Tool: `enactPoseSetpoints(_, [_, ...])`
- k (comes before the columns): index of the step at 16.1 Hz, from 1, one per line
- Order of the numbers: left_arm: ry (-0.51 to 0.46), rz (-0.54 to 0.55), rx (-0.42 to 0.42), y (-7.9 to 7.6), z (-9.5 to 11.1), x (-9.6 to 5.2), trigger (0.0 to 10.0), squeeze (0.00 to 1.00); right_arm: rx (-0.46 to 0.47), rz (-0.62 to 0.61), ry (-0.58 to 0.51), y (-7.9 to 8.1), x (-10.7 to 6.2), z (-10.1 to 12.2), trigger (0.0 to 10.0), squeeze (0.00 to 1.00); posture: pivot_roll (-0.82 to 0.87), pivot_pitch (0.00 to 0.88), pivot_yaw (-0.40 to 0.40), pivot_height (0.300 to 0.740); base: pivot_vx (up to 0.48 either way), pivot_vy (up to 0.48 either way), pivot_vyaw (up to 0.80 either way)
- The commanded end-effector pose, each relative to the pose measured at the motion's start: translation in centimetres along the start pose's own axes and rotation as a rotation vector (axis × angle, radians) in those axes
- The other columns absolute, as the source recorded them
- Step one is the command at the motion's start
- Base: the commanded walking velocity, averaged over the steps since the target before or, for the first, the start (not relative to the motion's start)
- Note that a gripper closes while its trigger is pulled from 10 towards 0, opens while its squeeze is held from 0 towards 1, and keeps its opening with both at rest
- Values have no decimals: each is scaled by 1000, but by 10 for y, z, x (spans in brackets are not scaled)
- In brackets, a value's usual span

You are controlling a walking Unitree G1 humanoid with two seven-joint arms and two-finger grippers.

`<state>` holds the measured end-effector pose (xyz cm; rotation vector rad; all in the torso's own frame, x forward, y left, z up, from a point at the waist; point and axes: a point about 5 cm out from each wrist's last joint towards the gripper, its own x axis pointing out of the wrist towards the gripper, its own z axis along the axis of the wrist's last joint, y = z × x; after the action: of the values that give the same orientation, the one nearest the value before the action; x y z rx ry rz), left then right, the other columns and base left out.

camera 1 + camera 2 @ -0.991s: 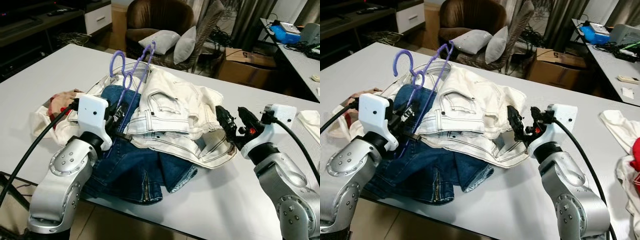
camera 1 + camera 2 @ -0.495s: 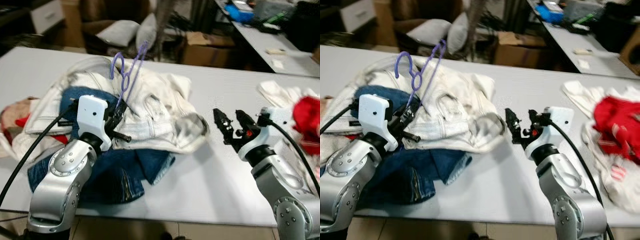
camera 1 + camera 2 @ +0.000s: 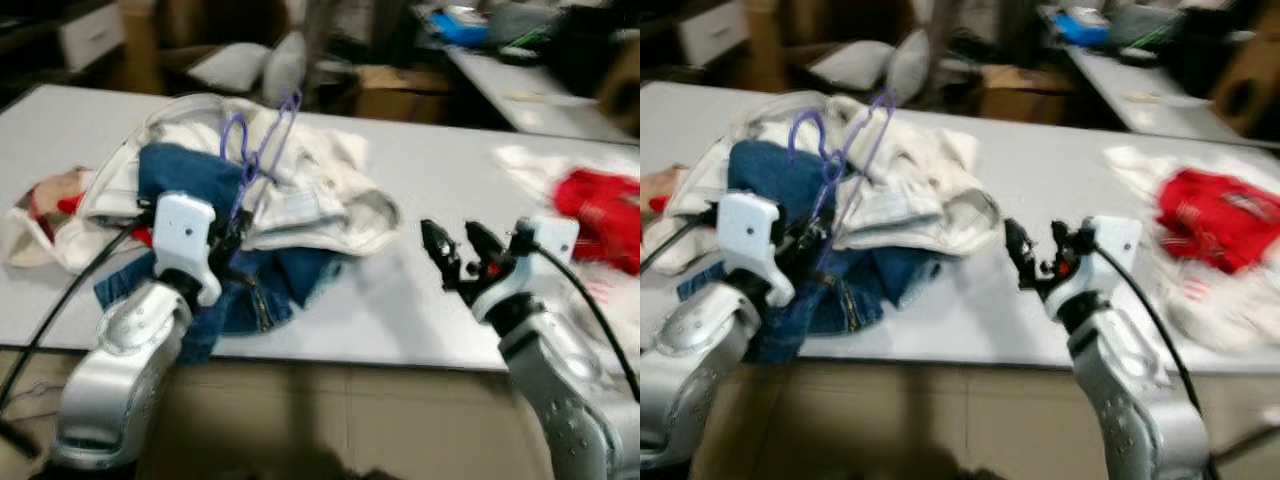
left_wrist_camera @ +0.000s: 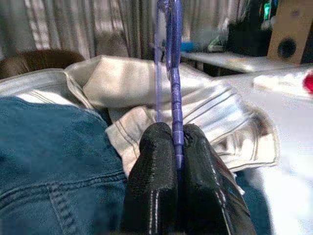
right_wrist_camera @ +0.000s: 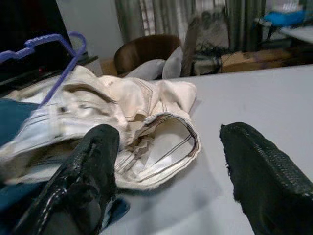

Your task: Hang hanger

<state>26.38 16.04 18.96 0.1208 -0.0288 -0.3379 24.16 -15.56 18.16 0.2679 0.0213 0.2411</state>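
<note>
Hanger (image 3: 258, 158) is a thin purple wire one, sticking up above the pile of clothes on the white bench (image 3: 400, 300), its hook end up near the far side of the pile. The left hand (image 4: 177, 147) has it pinched: in the left wrist view both black fingers (image 4: 155, 171) are pressed tight together with the purple wire running up between them. That hand sits right at the near edge of the heap, over the blue jeans (image 3: 185, 180).

Under and around the hanger there's a pair of white jeans (image 3: 310, 200) bunched up on top of the blue ones, with one open cuff pointing toward the right hand. A bit of red and cream fabric (image 3: 40, 205) pokes out at the far left of the pile.

The right hand (image 3: 453, 250) is off to the side, hovering over bare bench just beside the white jeans, fingers spread wide apart and holding nothing. Further right there's a separate red garment (image 3: 1210, 215) lying on white cloth. Everything's kinda blurry, so finer detail is hard to make out.
</note>
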Motion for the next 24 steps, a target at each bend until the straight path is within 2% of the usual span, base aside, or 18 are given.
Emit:
enactPoseSetpoints(1, [14, -27, -8, -5, -3, 1, 10000, 0, -10, -9, -9, -2, 0, 3, 10000, 0, 39, 0, -71, 740, -281, 0, 0])
enactPoseSetpoints(7, [35, -37, 16, -4, -4, 0, 10000, 0, -6, 24, -29, 3, 1, 6, 10000, 0, 41, 0, -76, 740, -184, 0, 0])
enactPoseSetpoints(8, [33, -79, 22, -5, -5, -1, 10000, 0, -19, 80, -63, 6, 1, 12, 10000, 0, 42, 0, -78, 740, 0, 0, 0])
enactPoseSetpoints(9, [37, -123, 50, -6, -5, -2, 9059, 0, -54, 152, -98, 9, 2, 20, 10000, 0, 45, 0, -80, 740, 0, 0, 0])
enactPoseSetpoints(10, [41, -135, 67, -5, -6, -2, 9059, 0, -72, 179, -112, 9, 2, 24, 10000, 0, 47, 0, -79, 740, 0, 0, 0])
enactPoseSetpoints(11, [66, -217, 97, 3, -6, -1, 0, 0, -197, 323, -151, 3, 3, 48, 10000, 0, 45, 0, -76, 740, 0, 0, 0])
enactPoseSetpoints(15, [83, -412, 191, 11, -1, 4, 0, 0, -377, 585, -120, -3, 3, 87, 10000, 0, 38, 0, -73, 740, 0, 0, 0])
enactPoseSetpoints(17, [74, -559, 283, 10, 6, 7, 0, 0, -489, 755, -13, -6, 5, 99, 10000, 0, 33, 0, -71, 740, 0, 0, 0])
enactPoseSetpoints(18, [67, -593, 299, 9, 9, 8, 0, 0, -517, 790, 18, -6, 6, 100, 10000, 0, 33, 0, -71, 740, 0, 0, 0])
enactPoseSetpoints(20, [38, -715, 395, 3, 21, 12, 0, 0, -642, 901, 112, -5, 13, 102, 10000, 0, 37, 0, -80, 740, 0, 0, 0])
enactPoseSetpoints(21, [35, -736, 415, 1, 24, 13, 0, 0, -666, 914, 126, -4, 15, 102, 10000, 0, 37, 0, -80, 740, 0, 0, 0])
enactPoseSetpoints(22, [30, -792, 485, -3, 29, 15, 0, 0, -726, 963, 154, -2, 20, 99, 10000, 0, 43, 0, -89, 740, 0, 0, 0])
enactPoseSetpoints(24, [25, -852, 597, -8, 36, 21, 0, 0, -758, 1082, 220, 5, 25, 90, 10000, 0, 52, 0, -102, 740, 0, 0, 0])
